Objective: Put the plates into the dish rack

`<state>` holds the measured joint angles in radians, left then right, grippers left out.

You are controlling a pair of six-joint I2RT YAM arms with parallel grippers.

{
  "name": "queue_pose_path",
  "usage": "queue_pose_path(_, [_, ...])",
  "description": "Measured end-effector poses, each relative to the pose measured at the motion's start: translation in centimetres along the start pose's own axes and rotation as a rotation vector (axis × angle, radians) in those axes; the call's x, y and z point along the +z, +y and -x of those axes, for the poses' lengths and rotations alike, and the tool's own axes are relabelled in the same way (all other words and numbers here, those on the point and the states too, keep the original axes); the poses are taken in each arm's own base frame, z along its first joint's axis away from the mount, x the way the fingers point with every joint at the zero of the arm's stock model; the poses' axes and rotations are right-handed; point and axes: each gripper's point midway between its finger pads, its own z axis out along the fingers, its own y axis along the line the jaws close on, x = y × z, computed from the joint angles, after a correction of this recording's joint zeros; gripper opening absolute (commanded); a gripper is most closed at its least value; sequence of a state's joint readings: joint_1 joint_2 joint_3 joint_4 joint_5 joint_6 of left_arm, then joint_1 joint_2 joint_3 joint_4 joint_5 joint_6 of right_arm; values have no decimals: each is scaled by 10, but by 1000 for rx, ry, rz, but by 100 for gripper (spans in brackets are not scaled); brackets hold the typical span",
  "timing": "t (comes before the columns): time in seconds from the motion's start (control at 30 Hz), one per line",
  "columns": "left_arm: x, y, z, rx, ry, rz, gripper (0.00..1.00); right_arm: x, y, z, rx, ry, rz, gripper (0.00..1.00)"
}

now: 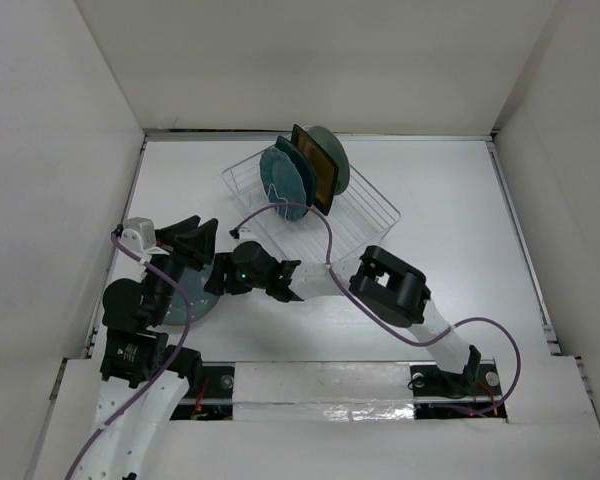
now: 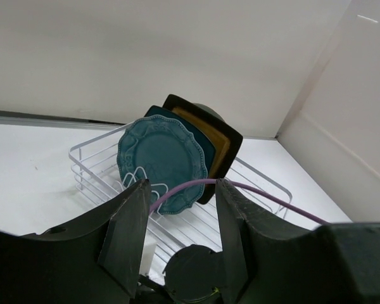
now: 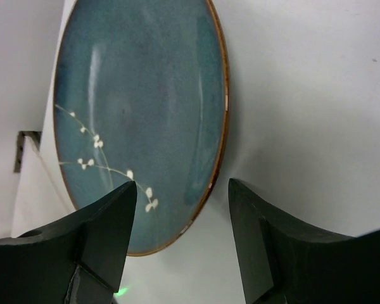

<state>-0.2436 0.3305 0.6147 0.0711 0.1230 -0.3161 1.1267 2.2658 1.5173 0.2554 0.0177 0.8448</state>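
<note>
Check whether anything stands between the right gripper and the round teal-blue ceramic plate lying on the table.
Nothing visible does. The right gripper is open, and in its wrist view its jaws frame the rim of the round teal-blue ceramic plate with nothing in front.

The left arm (image 1: pixel 130 345) bends up and forward from its base at the near left, and the left gripper (image 2: pixel 179 196) has its fingers spread apart (both dark fingers frame the wrist view). The right arm (image 1: pixel 392 288) folds at a raised elbow and reaches leftward. The right gripper (image 3: pixel 182 190) is likewise spread wide, just beside the left arm's wrist.
</note>
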Motion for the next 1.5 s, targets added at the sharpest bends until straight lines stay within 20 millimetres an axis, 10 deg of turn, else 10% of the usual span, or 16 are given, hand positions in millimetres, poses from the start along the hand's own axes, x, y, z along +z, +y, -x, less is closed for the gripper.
queue_pose_path(0.23, [0, -3, -1, -2, 5, -14, 42, 16, 12, -3, 100, -2, 75, 55])
queue_pose_path(0.67, [1, -4, -1, -3, 3, -20, 42, 23, 12, -3, 232, -62, 148, 0])
queue_pose_path(1.03, [1, 2, 2, -2, -10, 16, 44, -14, 17, 1, 113, -61, 135, 0])
queue_pose_path(1.5, [-3, 5, 25, 18, -93, 52, 44, -71, 35, 110, 35, -233, 171, 0])
